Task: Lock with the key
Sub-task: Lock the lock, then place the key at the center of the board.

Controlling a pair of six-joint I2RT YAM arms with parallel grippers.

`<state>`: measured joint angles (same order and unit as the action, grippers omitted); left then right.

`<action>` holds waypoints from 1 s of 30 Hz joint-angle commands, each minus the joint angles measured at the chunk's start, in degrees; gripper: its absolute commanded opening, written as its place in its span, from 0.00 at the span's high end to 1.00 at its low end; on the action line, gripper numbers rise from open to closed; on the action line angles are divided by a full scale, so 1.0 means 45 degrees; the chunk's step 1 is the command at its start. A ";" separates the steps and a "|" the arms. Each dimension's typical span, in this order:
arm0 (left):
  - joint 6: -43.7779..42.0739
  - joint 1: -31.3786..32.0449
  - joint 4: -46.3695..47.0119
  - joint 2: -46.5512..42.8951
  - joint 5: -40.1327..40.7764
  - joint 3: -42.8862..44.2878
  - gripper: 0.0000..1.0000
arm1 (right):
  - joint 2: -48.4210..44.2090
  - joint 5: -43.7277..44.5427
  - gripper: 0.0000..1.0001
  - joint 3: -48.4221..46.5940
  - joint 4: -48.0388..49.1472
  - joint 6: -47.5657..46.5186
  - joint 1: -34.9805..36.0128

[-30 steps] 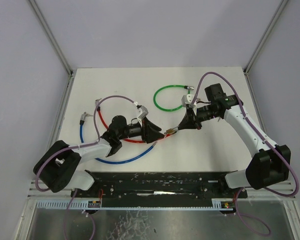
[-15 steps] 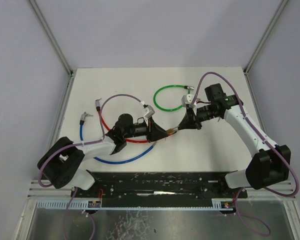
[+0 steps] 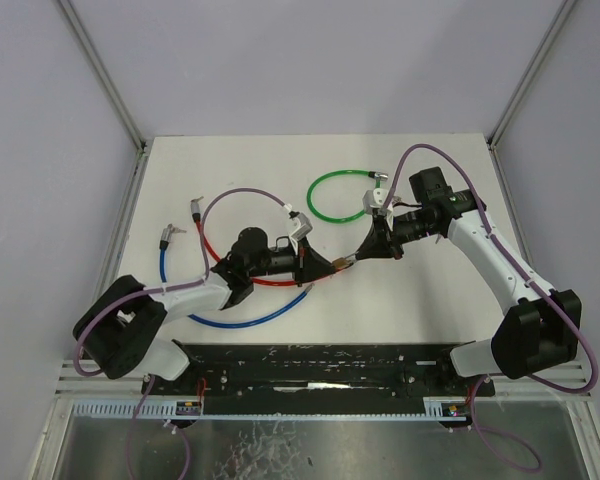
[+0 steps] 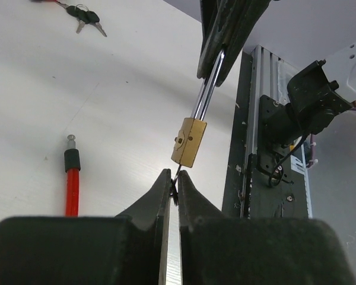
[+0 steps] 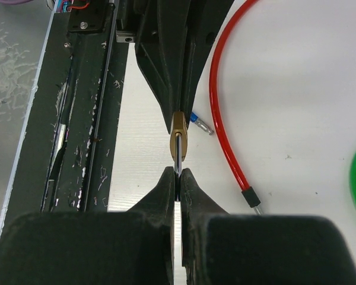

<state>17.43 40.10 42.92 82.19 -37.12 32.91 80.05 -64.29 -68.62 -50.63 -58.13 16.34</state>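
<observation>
Padlock (image 4: 188, 141), small brass body, is held between the two grippers over the middle of the white surface (image 3: 430, 300), a bit toward the near edge. It's clear of the surface.

Right gripper (image 5: 176, 177) is closed tight on the silver shackle (image 4: 204, 95), no gap between the fingers. In the left wrist view the shackle legs run straight from the lock body up into the right gripper's fingertips.

Left gripper (image 4: 172, 178) is pinched fully together on the key (image 4: 175, 176). Only a thin dark sliver shows between its tips and the bottom of the lock, touching the body. The keyhole is hidden, so how deep the key sits can't be told.

From the top view the two grippers point at each other tip to tip with the lock in line between them.

Red cable (image 5: 225, 119) lies on the surface just beside the lock and curves under the left arm. Blue cable (image 3: 240, 320) is nearer the left base, green cable loop (image 3: 340, 196) is behind the right gripper. Spare keys (image 4: 86, 15) lie well apart on the surface.
</observation>
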 commanded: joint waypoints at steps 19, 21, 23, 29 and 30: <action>-0.2354 -0.1109 -0.0678 -0.2086 0.1279 -0.1557 1.00 | -0.0211 -0.0520 1.00 -0.0278 0.0733 0.1087 -0.0462; -0.2152 -0.1225 -0.0500 -0.2012 0.1423 -0.1604 1.00 | -0.0221 -0.0503 1.00 -0.0234 0.0832 0.1172 -0.0454; -0.1883 -0.1351 -0.0341 -0.1973 0.1837 -0.1658 1.00 | -0.0231 -0.0464 1.00 -0.0218 0.0948 0.1279 -0.0477; -0.1141 -0.1667 0.0347 -0.2092 0.3221 -0.1959 1.00 | -0.0269 -0.0353 1.00 -0.0069 0.1350 0.1625 -0.0511; -0.1022 -0.1716 0.0512 -0.2047 0.3490 -0.1975 1.00 | -0.0260 -0.0321 1.00 -0.0040 0.1435 0.1701 -0.0509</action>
<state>10.13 33.28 38.59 73.49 -27.40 25.08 80.05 -64.95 -68.60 -46.65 -52.47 14.35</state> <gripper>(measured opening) 0.019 0.028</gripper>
